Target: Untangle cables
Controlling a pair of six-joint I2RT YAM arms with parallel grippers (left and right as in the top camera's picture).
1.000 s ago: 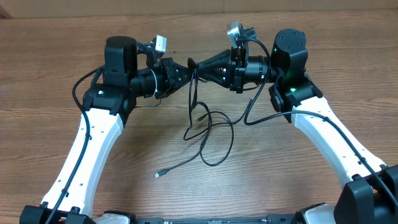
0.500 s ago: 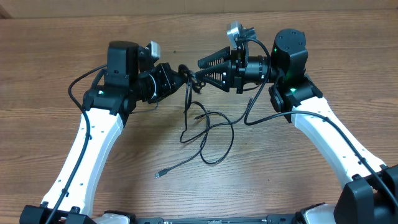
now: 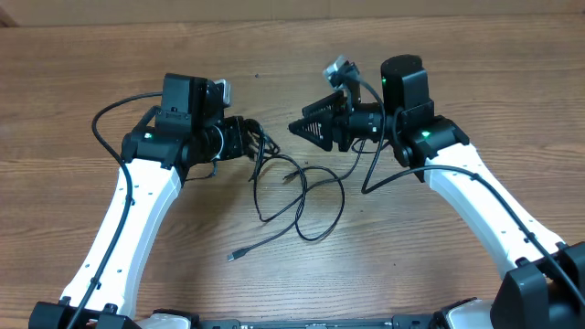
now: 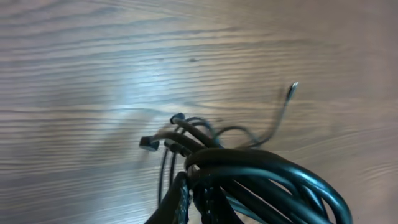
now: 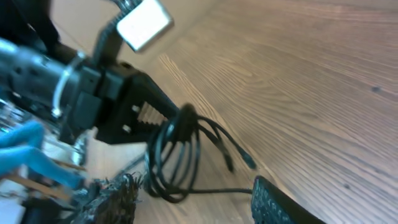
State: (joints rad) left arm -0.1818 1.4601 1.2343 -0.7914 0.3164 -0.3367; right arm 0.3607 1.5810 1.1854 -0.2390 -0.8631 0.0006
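While my left hand (image 3: 249,139) clamps a bunch of the cables (image 4: 267,167) mid-counter (image 3: 73,55), loops trailing toward the near edge, my right hand (image 3: 303,128) hangs spread, empty. Step: separating strands. Next, I reckon: right grips one loose strand, pulls rightward.

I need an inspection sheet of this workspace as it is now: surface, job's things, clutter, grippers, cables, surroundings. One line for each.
Surface: wooden table, bare grain, no stains seen.
Job's things: the cables, thin black cords; one part is bunched at the left gripper and loose loops lie on the table; one plug tip lies free toward the near edge.
Clutter: nothing seen.
Grippers: left gripper shut on the cables; right gripper open, empty, apart from the bundle.
Cables: thicker arm wires loop off both arms.
Surroundings: blurred things beyond the table, some blue.
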